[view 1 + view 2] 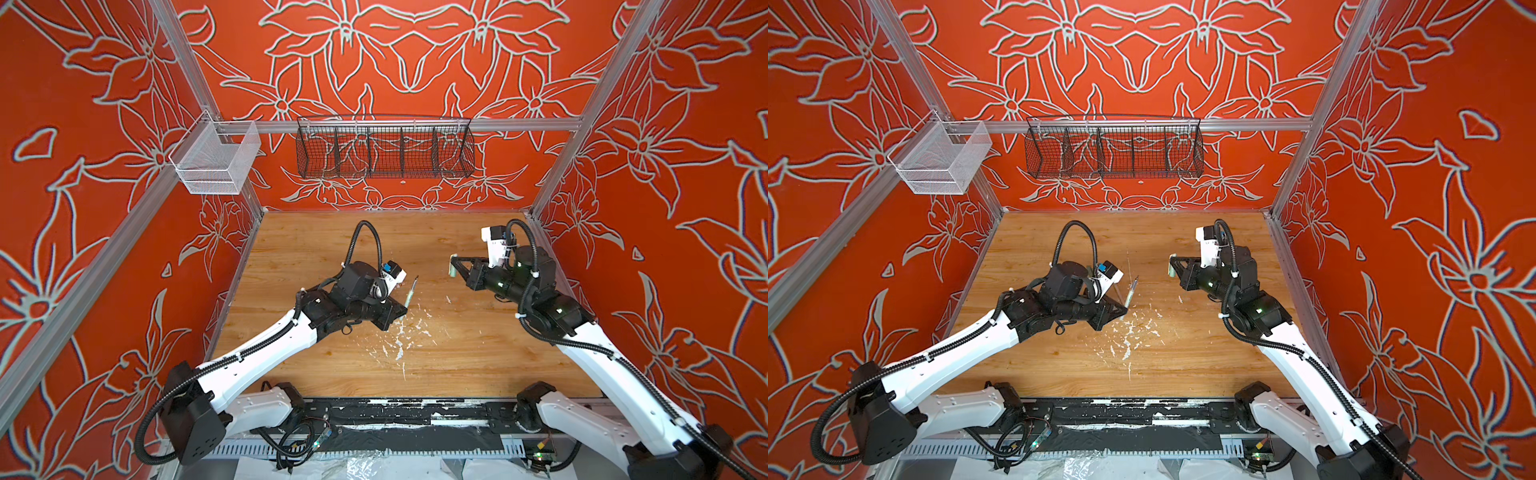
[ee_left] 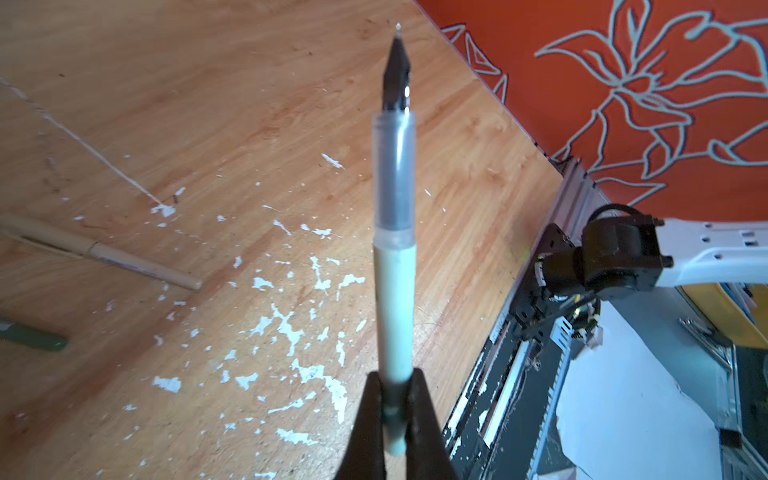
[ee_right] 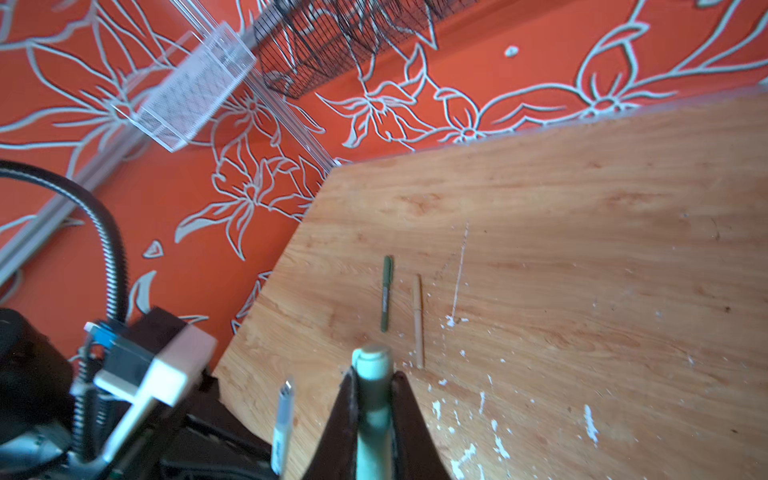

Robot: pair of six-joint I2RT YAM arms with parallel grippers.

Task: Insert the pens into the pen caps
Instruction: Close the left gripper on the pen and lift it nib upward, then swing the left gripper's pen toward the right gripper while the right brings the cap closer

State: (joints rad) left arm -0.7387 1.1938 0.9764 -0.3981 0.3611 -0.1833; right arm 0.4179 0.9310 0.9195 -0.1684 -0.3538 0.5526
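Note:
My left gripper [image 1: 405, 309] [image 1: 1125, 309] is shut on the lower end of the pale green pen [image 1: 411, 293] [image 1: 1131, 293]. In the left wrist view the pen [image 2: 395, 291] rises from the gripper [image 2: 395, 407] with its dark pointed tip bare. My right gripper [image 1: 454, 268] [image 1: 1173, 268] is shut on the pale green pen cap [image 1: 452, 266] [image 1: 1171, 266], a gap to the right of the pen's tip. The cap [image 3: 372, 365] sticks out past the right gripper [image 3: 372, 384]. A dark green pen [image 3: 386, 295] [image 2: 37, 336] and a tan pen [image 3: 419, 320] [image 2: 124, 259] lie side by side on the table.
White paint flecks [image 1: 401, 336] scatter over the wooden table [image 1: 478, 353] between the arms. A black wire basket [image 1: 384, 149] and a white mesh basket [image 1: 216, 160] hang on the rail at the back. Orange walls close in three sides.

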